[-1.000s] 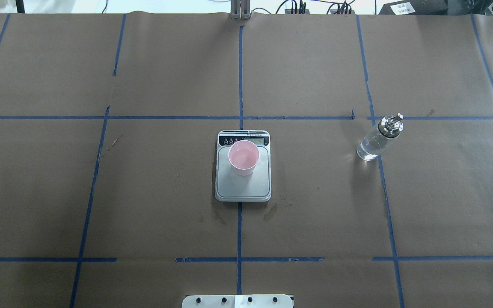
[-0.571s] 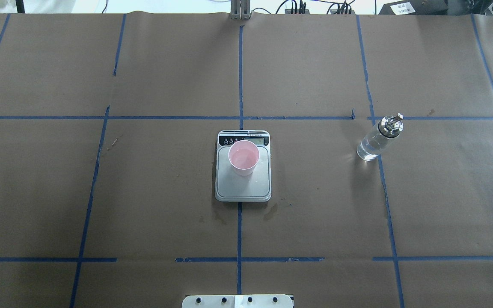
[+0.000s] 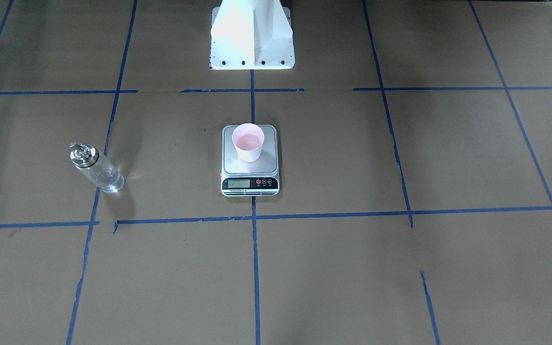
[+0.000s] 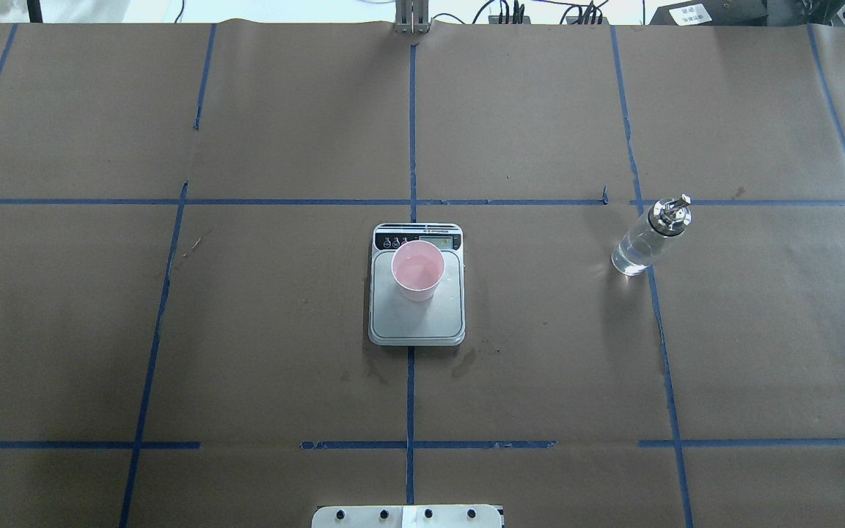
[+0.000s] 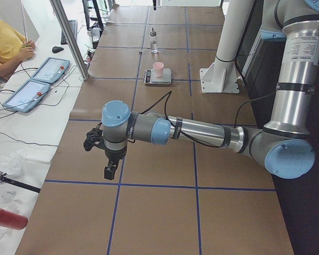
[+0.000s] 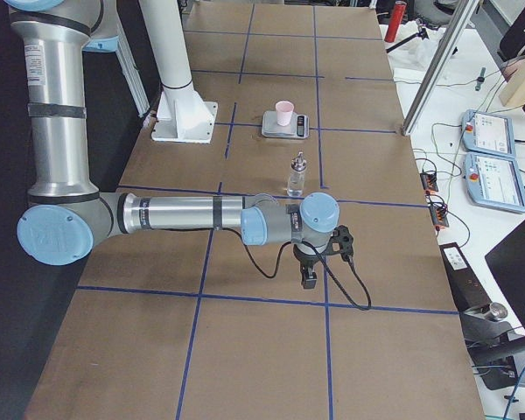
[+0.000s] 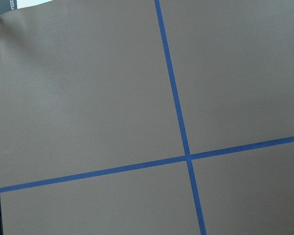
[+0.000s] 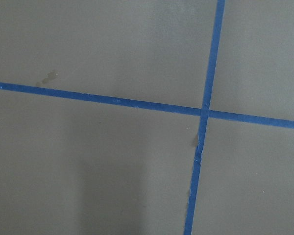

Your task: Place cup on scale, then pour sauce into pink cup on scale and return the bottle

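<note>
Cup (image 4: 417,270) sits upright on the scale (image 4: 416,323), toward its display end, so step 1 looks done. Bottle (image 4: 642,246) stands upright on the table (image 4: 246,330), well right of the scale, w/ nothing gripping it. It's prob. parked there post-pour, but I can't tell if sauce is in the cup. Your arms are out at the table ends, clear of the work. Left gripper (image 5: 110,171) is far left of the cup. Right gripper (image 6: 308,278) is right of the bottle, apart from it. Released or clenched: can't tell from the side views.
</note>
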`<state>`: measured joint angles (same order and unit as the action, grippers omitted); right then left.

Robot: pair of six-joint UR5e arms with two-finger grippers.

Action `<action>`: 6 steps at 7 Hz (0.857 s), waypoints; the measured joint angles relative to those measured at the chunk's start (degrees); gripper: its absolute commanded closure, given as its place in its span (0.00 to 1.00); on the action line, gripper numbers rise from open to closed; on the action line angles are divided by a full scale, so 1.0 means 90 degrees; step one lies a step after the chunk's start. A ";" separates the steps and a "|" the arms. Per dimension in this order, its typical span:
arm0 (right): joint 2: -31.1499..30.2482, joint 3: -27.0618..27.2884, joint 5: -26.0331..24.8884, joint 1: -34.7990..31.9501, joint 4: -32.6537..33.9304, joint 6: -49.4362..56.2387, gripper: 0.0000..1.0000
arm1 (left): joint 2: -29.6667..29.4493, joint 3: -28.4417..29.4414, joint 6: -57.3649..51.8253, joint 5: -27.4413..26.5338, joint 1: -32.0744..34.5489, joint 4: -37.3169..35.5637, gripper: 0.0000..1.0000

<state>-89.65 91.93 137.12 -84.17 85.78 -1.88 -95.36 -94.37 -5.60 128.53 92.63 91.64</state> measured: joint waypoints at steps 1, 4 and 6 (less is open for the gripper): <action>0.0003 0.0001 0.0118 -0.0030 0.0081 -0.0027 0.00 | 0.0000 -0.0003 -0.0002 0.0001 -0.0027 0.0002 0.00; -0.0003 0.0005 0.0403 -0.0096 0.0218 -0.0305 0.00 | 0.0000 0.0003 0.0003 -0.0003 -0.0100 -0.0003 0.00; -0.0013 0.0020 0.0379 -0.0101 0.0179 -0.0386 0.00 | 0.0000 -0.0001 0.0008 -0.0003 -0.0117 -0.0002 0.00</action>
<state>-89.77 92.11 140.53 -85.07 87.40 -5.35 -95.36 -94.37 -5.52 128.50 91.58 91.62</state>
